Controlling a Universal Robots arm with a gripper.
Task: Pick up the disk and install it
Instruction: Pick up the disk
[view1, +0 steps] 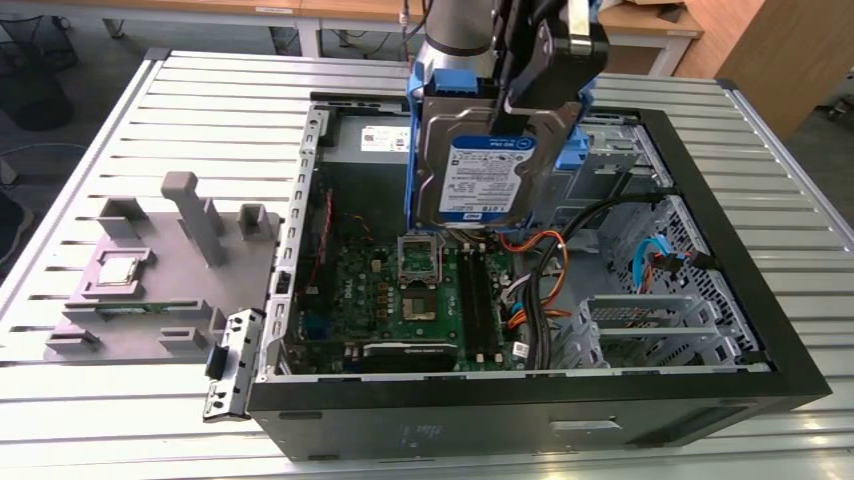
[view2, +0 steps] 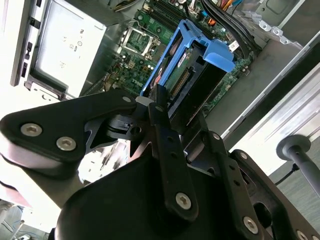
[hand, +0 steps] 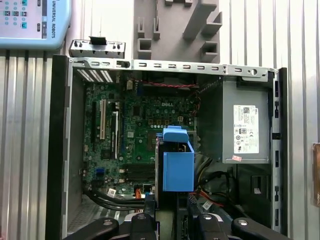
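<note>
You've got the gripper pinching the disk — fingers pressed in on its broad faces, blue carrier wrapped round it. The disk hangs upright straight below the gripper, label face toward the exterior camera. It's held in the air over the open case and looks clear of everything inside.

Directly under the gripper is the motherboard, with the bare CPU socket just below the disk's lower edge in the exterior view. The power supply sits in the case corner beyond the gripper, partly hidden behind the disk in the exterior view. Black cables loop across the case floor on the exterior view's right of the gripper. The perforated drive cage lies past them, lower in the case.

A grey fixture stands on the slatted table, outside the case and well apart from the gripper on the exterior view's left. A small metal bracket leans at the case's outer corner — also well apart from the gripper.
</note>
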